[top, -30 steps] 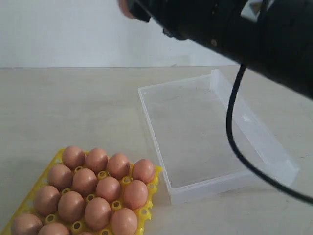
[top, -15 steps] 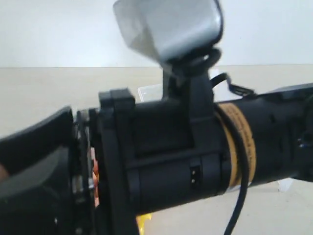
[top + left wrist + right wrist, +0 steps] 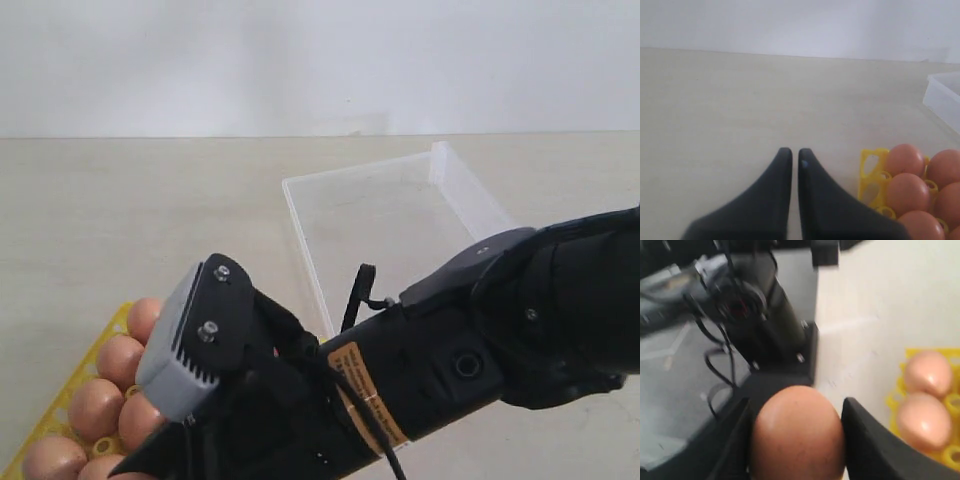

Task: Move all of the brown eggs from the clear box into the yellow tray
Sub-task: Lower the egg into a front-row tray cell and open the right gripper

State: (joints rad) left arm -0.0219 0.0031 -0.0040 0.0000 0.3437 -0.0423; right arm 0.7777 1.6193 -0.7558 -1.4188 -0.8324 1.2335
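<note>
One brown egg (image 3: 797, 435) sat clamped in your right gripper (image 3: 796, 405), with a black finger (image 3: 732, 440) pressed against each side of it. Just past that gripper's fingertips, the other eggs (image 3: 927, 372) rested in the cells of the yellow tray (image 3: 951, 404), apart from the held egg. In the exterior view your right arm (image 3: 450, 360) reached across the foreground and covered much of the tray. Its grey wrist camera (image 3: 190, 345) hung over the eggs there, and the gripper itself was hidden. The clear box (image 3: 300, 225) lay behind that arm on the pale table (image 3: 120, 220), beside the tray and not touching it. Your left gripper (image 3: 795, 162) had its two fingers drawn together, only a thin slit between them, and gripped nothing. It hung above bare table. The tray's corner and several of its eggs lay near one side of its fingertips, and a corner of the box lay farther off on that same side.
</note>
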